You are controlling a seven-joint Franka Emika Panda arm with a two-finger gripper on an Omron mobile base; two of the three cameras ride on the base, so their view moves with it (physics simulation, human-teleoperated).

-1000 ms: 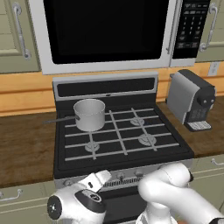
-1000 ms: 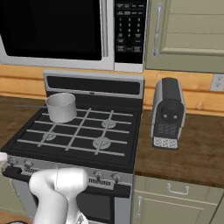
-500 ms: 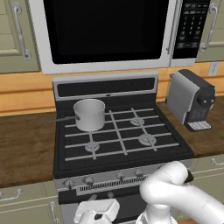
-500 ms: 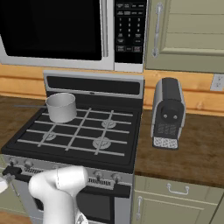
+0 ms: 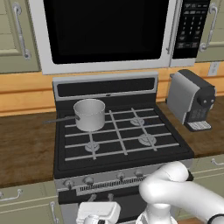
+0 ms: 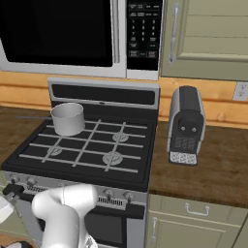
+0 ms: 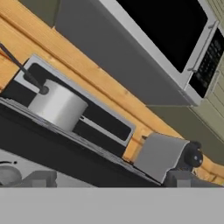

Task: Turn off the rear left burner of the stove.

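The stove [image 5: 122, 144] [image 6: 140, 174] is a black gas range with grid grates. A steel saucepan [image 5: 89, 114] [image 6: 68, 118] [image 7: 57, 106] stands on its rear left burner, handle pointing left. Small round knobs [image 5: 89, 180] [image 6: 31, 182] line the silver front strip. My white hand [image 5: 98, 213] hangs low in front of the oven door, below the left end of that strip and apart from the knobs. In the hand view the gripper [image 7: 109, 181] is open, its fingertips [image 7: 40, 178] wide apart with nothing between them, looking up across the stove top.
A silver coffee machine [image 5: 192, 100] [image 6: 185, 126] [image 7: 159, 155] stands on the wooden counter [image 6: 213, 169] right of the stove. A big microwave [image 5: 105, 30] hangs above it. Cabinet drawers [image 5: 26, 201] flank the oven on both sides.
The hand has dropped from level with the front strip to well below it, in front of the oven door. Stove and pan are unchanged.
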